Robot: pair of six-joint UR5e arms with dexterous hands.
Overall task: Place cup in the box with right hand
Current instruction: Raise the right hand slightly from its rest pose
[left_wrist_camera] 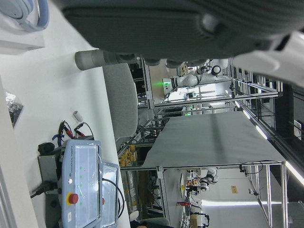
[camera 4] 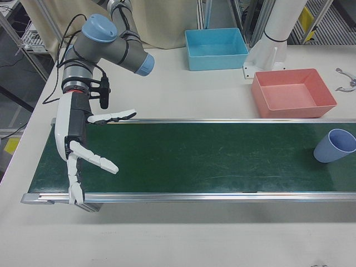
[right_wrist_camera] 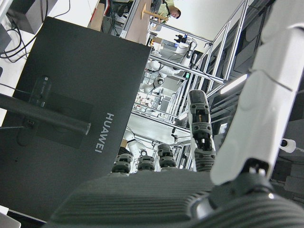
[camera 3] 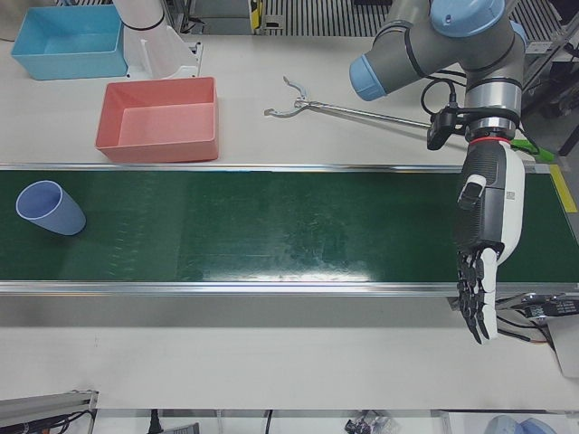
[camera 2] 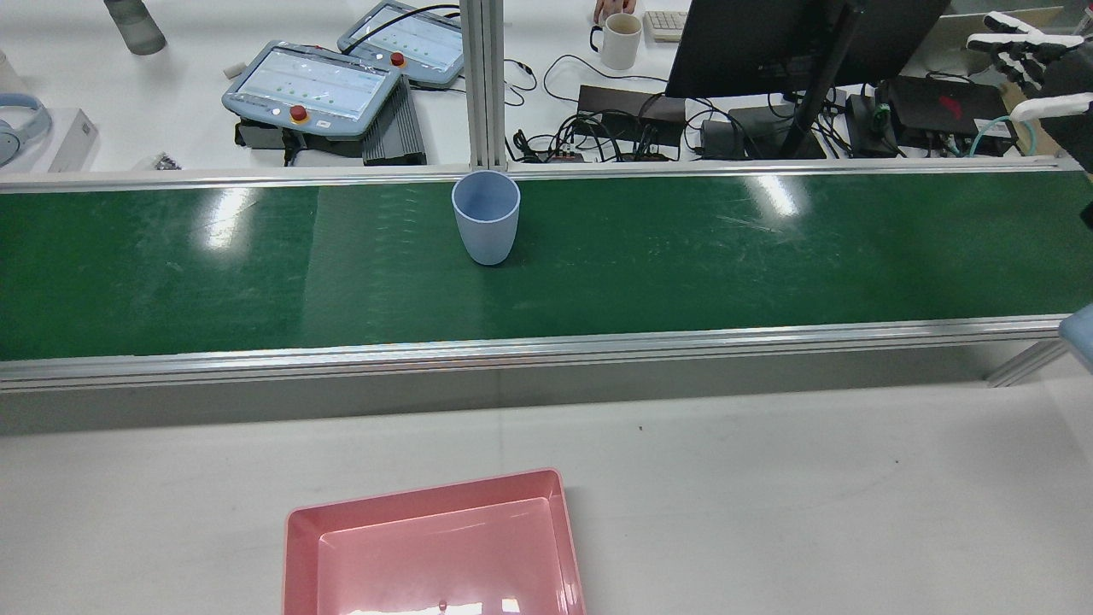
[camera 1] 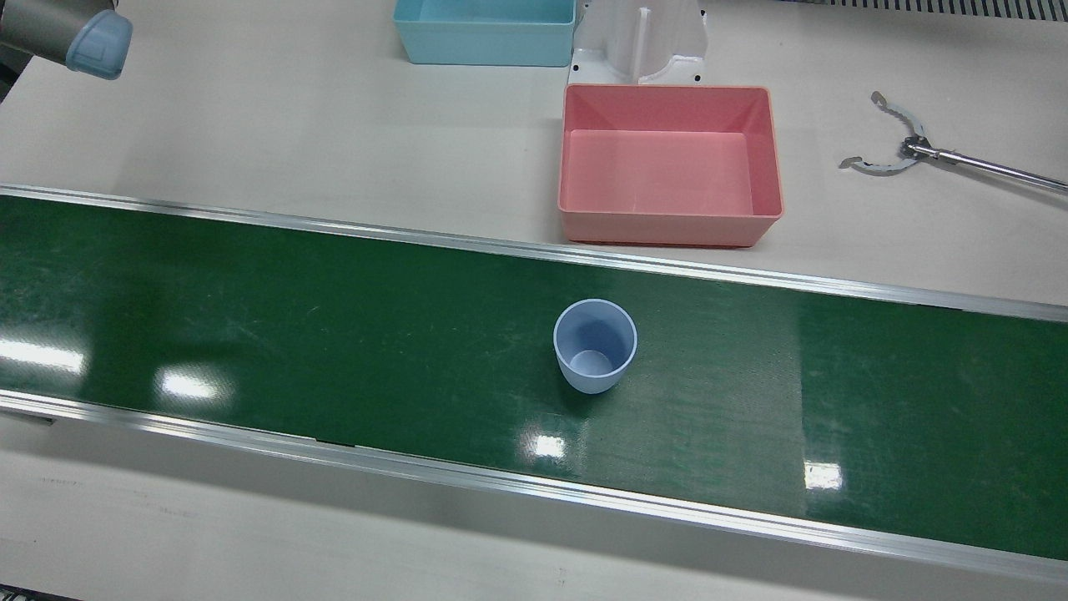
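Observation:
A pale blue cup (camera 1: 594, 346) (camera 2: 486, 218) stands upright on the green belt (camera 1: 334, 334); it also shows as the cup (camera 4: 335, 146) (camera 3: 50, 208) in both side views. The pink box (camera 1: 667, 227) (camera 2: 295, 547) (camera 4: 295, 113) sits empty on the table beside the belt, close to the cup. My right hand (camera 4: 80, 150) (camera 2: 1029, 55) hangs open over the belt's far end, fingers spread, a long way from the cup. Over the opposite end, my left hand (camera 3: 479, 262) is open with its fingers pointing down, holding nothing.
A blue box (camera 1: 484, 37) and a white pedestal (camera 1: 642, 42) stand behind the pink box. A metal grabber tool (camera 1: 897, 152) lies on the table. The right arm's elbow (camera 1: 92, 37) shows at a corner. A monitor (camera 2: 794, 43) and teach pendants (camera 2: 312, 85) lie beyond the belt.

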